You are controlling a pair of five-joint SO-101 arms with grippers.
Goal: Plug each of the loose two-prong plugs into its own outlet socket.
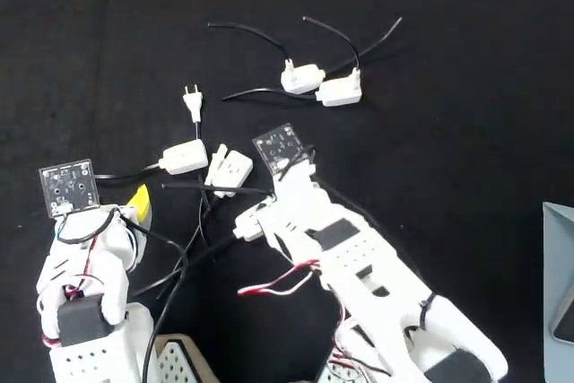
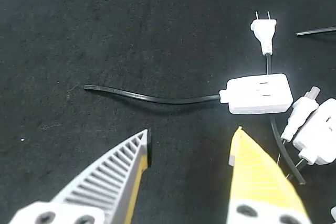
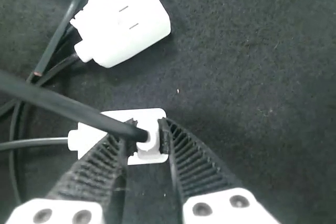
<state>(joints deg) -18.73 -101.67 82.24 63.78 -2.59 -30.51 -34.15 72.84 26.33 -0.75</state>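
Tangled cords [image 2: 157,98] and sockets [image 2: 260,94] mid-table; bare cloth [image 1: 466,132] alongside.

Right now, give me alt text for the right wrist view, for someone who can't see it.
The right hand grips a white connector with a black cable on a black table. A white outlet socket lies just beyond it.

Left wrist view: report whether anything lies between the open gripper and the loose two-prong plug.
Yes. The white outlet socket and its black cord lie flat between the left gripper and the loose plug. Passing above them looks possible.
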